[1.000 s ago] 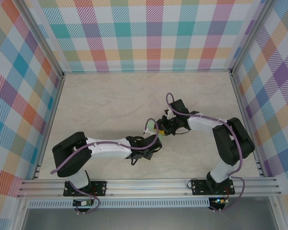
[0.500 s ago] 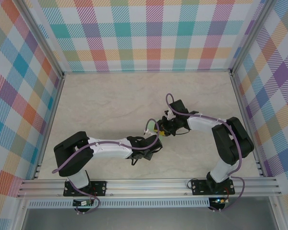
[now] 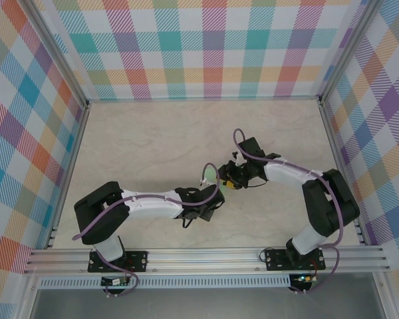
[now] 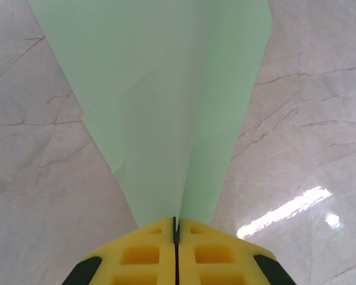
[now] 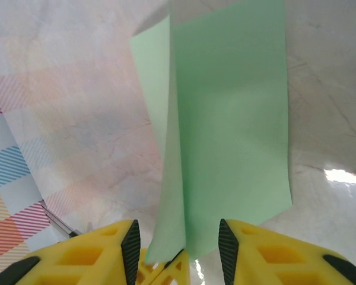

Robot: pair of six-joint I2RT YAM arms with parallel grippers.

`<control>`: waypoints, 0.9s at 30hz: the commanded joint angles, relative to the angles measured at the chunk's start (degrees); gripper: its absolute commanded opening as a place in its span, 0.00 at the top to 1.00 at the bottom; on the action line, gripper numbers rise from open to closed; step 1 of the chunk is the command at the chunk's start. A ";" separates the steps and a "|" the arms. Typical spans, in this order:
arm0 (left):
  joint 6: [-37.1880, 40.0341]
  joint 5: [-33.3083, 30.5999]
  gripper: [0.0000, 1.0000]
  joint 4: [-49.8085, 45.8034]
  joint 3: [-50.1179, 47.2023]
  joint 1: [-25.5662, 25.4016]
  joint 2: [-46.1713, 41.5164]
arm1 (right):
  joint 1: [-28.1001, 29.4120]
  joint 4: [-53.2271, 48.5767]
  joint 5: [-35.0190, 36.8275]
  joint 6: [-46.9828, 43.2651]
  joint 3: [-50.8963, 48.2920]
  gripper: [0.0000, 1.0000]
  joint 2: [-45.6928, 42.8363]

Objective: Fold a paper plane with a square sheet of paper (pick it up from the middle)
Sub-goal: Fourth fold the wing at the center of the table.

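Paper plane [image 4: 166, 89]: left hand [image 4: 175, 230] pinches, right hand [image 5: 177, 233] gapes.

**Top external camera:** fixed high, above and behind the arm bases [image 3: 116, 260], facing down and forward. From far off it takes in the whole table [image 3: 153, 133], the left arm [image 3: 153, 203], the right arm [image 3: 286, 174] and the checked walls [image 3: 213, 46].

**Left wrist camera:** mounted behind the left claw [image 4: 175, 228], looking out along its yellow fingers [image 4: 142, 255] at the lower edge of the frame. It sits very near the folded green paper [image 4: 166, 89], with table surface behind.

**Right wrist camera:** likewise behind the right claw [image 5: 177, 237], equally near, facing the same paper from another side.

**Shared ground:** all three views take in this paper and the pale marbled surface around it, at mid-table.
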 commanded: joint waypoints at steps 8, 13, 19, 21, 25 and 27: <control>0.22 13.77 0.94 9.19 -3.91 5.85 -2.75 | -0.61 0.35 3.52 -0.34 -8.73 0.55 -13.97; -1.29 19.61 0.93 14.57 -7.39 8.68 -4.32 | -0.36 3.16 1.35 0.52 -12.20 0.58 -16.18; -2.82 23.98 0.93 18.56 -10.71 11.26 -5.75 | 1.12 6.23 0.44 1.67 -13.60 0.65 -15.77; -3.46 24.78 0.93 19.61 -11.72 12.05 -6.00 | 1.62 7.37 0.23 2.09 -13.52 0.67 -15.11; -4.87 27.94 0.93 22.90 -13.70 13.44 -6.37 | 3.50 8.77 0.39 2.56 -12.25 0.69 -12.87; -5.30 28.53 0.93 24.05 -14.34 13.91 -6.38 | 4.37 9.61 0.54 3.03 -11.73 0.69 -11.73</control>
